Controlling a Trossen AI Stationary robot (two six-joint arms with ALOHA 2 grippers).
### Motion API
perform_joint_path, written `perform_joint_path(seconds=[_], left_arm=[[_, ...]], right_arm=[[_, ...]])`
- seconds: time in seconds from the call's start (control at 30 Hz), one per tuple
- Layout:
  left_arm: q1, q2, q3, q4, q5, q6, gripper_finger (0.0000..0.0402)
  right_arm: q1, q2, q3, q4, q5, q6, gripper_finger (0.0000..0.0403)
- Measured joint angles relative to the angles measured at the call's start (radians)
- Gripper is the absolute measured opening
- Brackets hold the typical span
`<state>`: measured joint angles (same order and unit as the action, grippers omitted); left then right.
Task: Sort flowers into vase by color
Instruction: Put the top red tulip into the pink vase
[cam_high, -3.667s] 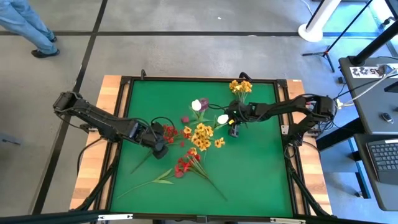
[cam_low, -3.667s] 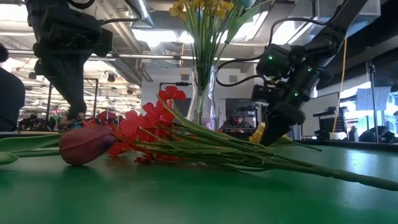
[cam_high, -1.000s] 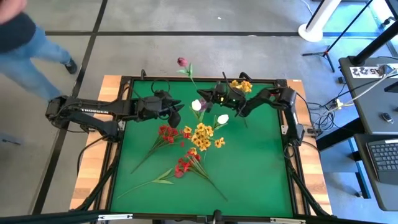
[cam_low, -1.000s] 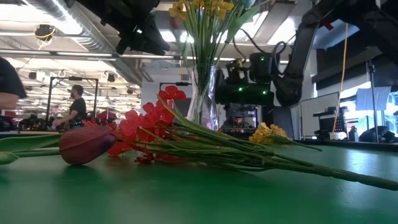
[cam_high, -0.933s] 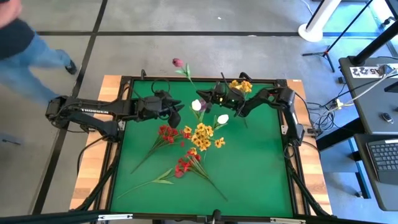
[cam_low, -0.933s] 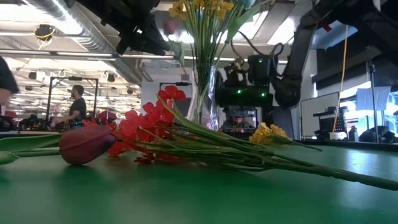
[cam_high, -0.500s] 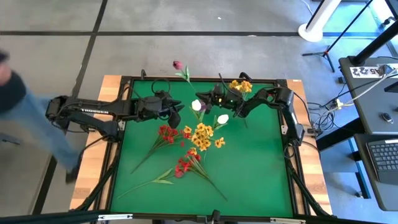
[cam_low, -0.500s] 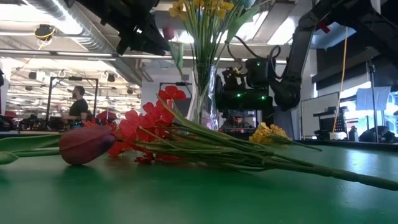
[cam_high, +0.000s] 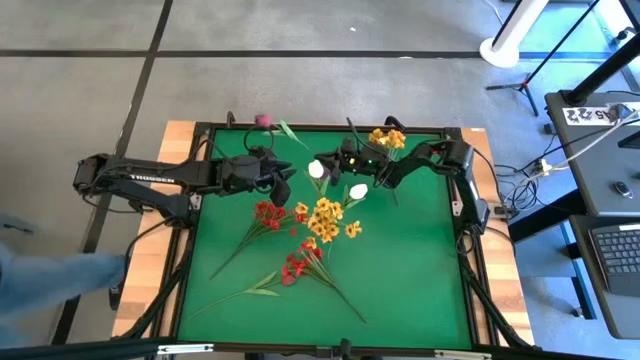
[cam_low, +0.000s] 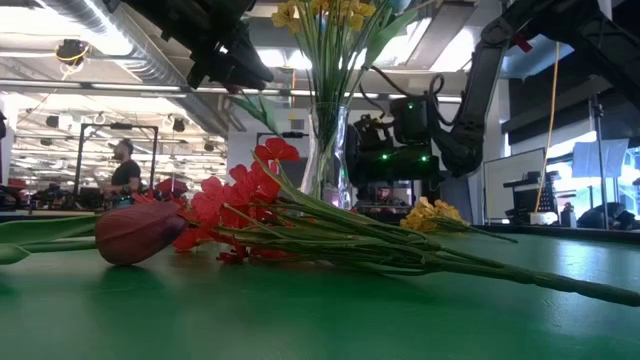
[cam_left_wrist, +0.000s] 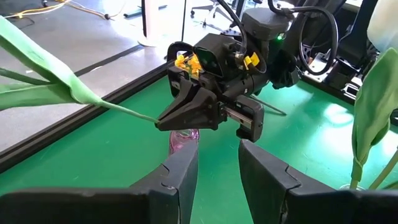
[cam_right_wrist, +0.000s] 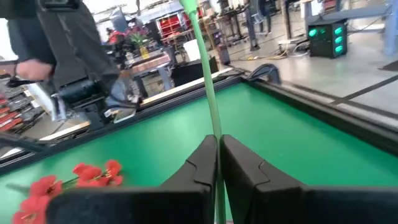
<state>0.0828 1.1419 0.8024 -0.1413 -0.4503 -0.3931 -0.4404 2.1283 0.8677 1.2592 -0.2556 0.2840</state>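
Observation:
My right gripper (cam_high: 324, 164) hovers over the far middle of the table, shut on a long green stem whose dark pink tulip bud (cam_high: 263, 121) and leaf (cam_high: 289, 131) reach out over the far edge. My left gripper (cam_high: 277, 178) is open just left of it, raised and touching nothing; in its wrist view the open fingers (cam_left_wrist: 217, 168) face the right gripper (cam_left_wrist: 163, 121). A clear vase (cam_low: 330, 155) holds yellow flowers (cam_high: 387, 138). Red sprays (cam_high: 269, 213) and a yellow cluster (cam_high: 325, 218) lie flat on the green mat; white buds stand upright in a vase. My right gripper pinches the tulip's green stem (cam_right_wrist: 215, 144) between its two shut fingers, which lie across it. The stem runs on past the fingertips, slanting up and away toward the far left. The flower is lifted clear of the table, its bud end out beyond the gripper.
A second red spray (cam_high: 297, 266) with long stems lies nearer the front edge. A dark red bud (cam_low: 140, 232) rests on the mat in the low view. A pinkish translucent object (cam_left_wrist: 185, 137) sits under the right gripper. The table's raised black frame (cam_high: 320, 127) runs along the far edge.
The right gripper has shifted a little toward the table's left and turned, staying shut on the stem. The held tulip has swung with it: its bud moved from beyond the far edge leftward and down to just over the frame. The left arm has moved up and across.

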Motion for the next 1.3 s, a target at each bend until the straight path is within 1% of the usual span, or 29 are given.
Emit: perform_joint_path(seconds=[0.17,0.5,0.63,0.73,0.8,0.87,0.97,1.07,1.17,1.3], left_arm=[[-0.009,0.0,0.0,-0.001,0.0,0.0,0.0112],[-0.02,0.0,0.0,-0.011,0.0,-0.02,0.0112],[-0.006,0.0,0.0,-0.076,-0.01,-0.127,0.0112],[0.016,0.005,0.0,-0.151,0.023,-0.206,0.0112],[0.012,0.016,-0.003,-0.169,0.05,-0.223,0.0112],[-0.011,0.017,-0.018,-0.146,0.052,-0.225,0.0112],[-0.039,0.016,-0.055,-0.085,0.035,-0.243,0.0112],[-0.052,0.016,-0.14,0.025,0.005,-0.281,0.0112],[-0.051,0.016,-0.269,0.234,0.005,-0.314,0.0112],[-0.021,0.016,-0.454,0.614,-0.004,-0.356,0.0112]], right_arm=[[-0.001,-0.017,0.0,-0.032,-0.026,0.0,0.0025],[-0.001,-0.022,0.0,-0.067,-0.026,-0.003,0.0025],[-0.001,-0.022,0.0,-0.075,-0.027,-0.003,0.0026],[-0.001,-0.022,0.0,-0.076,-0.026,-0.004,0.0026],[-0.001,-0.022,0.0,-0.076,-0.026,-0.004,0.0026],[-0.001,-0.022,0.0,-0.077,-0.026,-0.004,0.0025],[-0.001,-0.022,0.0,-0.077,-0.026,-0.004,0.0013],[-0.001,-0.022,0.0,-0.077,-0.026,-0.005,0.0006],[-0.001,-0.022,0.0,-0.078,-0.026,-0.005,0.0013],[-0.001,-0.022,0.0,-0.078,-0.026,-0.004,0.0015]])
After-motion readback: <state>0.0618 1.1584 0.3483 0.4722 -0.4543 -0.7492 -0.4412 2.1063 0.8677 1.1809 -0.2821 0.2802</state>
